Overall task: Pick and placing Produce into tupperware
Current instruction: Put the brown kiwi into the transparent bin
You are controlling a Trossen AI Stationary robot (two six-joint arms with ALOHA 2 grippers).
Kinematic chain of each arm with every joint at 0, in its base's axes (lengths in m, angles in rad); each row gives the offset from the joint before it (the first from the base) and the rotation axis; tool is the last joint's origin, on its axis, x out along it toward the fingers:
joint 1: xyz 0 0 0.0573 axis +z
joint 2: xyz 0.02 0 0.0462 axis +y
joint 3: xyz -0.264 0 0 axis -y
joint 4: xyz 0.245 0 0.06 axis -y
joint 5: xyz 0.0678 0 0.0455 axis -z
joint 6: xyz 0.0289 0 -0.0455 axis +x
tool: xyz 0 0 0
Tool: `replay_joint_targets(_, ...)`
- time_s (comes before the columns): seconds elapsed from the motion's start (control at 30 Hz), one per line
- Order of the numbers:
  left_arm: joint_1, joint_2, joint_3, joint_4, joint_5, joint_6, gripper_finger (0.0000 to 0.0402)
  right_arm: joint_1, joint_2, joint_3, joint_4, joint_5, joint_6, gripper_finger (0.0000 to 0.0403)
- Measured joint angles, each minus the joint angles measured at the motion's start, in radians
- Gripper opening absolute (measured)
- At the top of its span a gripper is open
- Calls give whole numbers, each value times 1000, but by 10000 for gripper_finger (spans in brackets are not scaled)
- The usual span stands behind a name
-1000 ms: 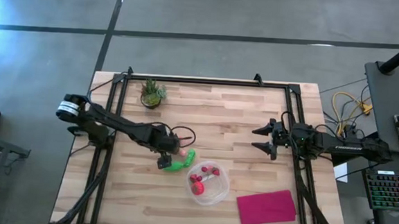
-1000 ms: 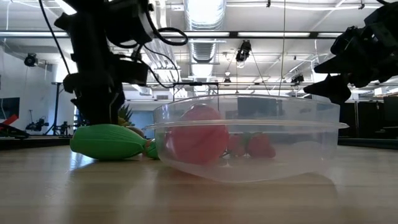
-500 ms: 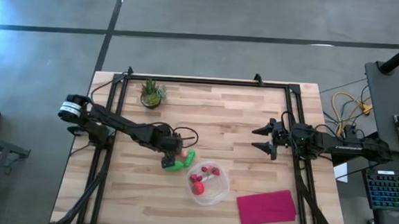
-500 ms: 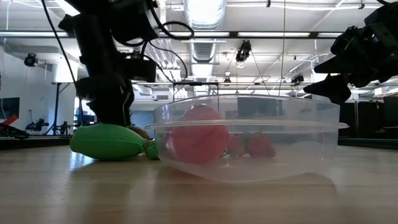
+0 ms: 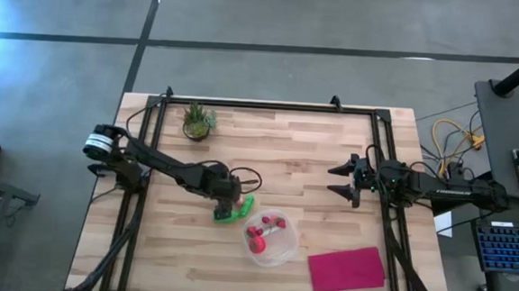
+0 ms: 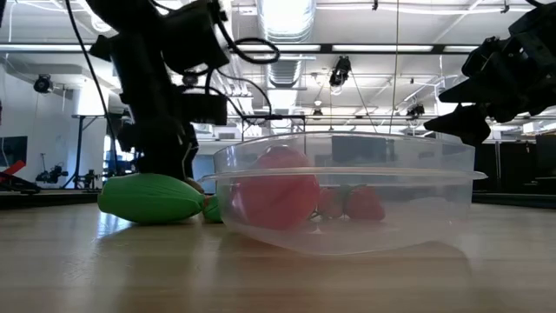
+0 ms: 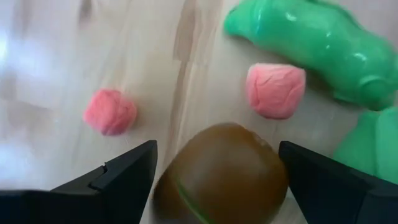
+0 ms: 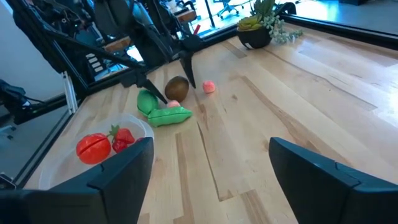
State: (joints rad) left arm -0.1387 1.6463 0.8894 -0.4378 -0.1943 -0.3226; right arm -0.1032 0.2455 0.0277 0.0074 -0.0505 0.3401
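In the left wrist view a brown oval [image 7: 221, 177] lies on the wood, and my left gripper [image 7: 217, 155] is open with one finger on each side of it. Two pink bits [image 7: 110, 111] [image 7: 275, 89] and green pieces [image 7: 311, 40] lie just beyond. From above, my left gripper [image 5: 226, 198] points steeply down next to the green produce [image 5: 234, 212], left of the clear round tupperware [image 5: 294, 247]. Red pieces [image 5: 258, 243] rest on the tupperware's floor. My right gripper [image 5: 337, 180] waits open at the table's right side.
A small potted plant [image 5: 198, 121] stands at the far left. A magenta cloth [image 5: 347, 268] lies flat near the front right corner. Bare wood stretches between the tupperware and my right gripper [image 8: 211, 186]. Black frame rails run along the table's left and right sides.
My left gripper has moved a little toward the table's right edge and down, closing in over the brown oval beside the green pieces. It has stayed open. The produce and the tupperware have not moved.
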Motion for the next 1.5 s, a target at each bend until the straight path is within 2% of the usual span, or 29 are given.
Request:
replay_joint_targets(0.7, 0, -22, 0, -52, 23, -10, 238, 0, 0, 0, -4, 0, 0, 311)
replay_joint_targets(0.87, 0, -56, 20, -56, 25, -10, 232, 0, 0, 0, -4, 0, 0, 313)
replay_joint_targets(1.03, 0, -114, 95, -24, 26, 42, 231, 0, 0, 0, -4, 0, 0, 311)
replay_joint_targets(1.17, -1, -118, 156, 45, 122, 147, 231, 0, 0, 0, -4, 0, 0, 306)
replay_joint_targets(1.33, -35, -15, 203, 90, 260, 179, 230, 0, 1, 0, -3, 0, 0, 310)
replay_joint_targets(1.5, -96, 95, 271, 143, 285, 245, 230, 0, 5, 0, -4, 0, 0, 313)
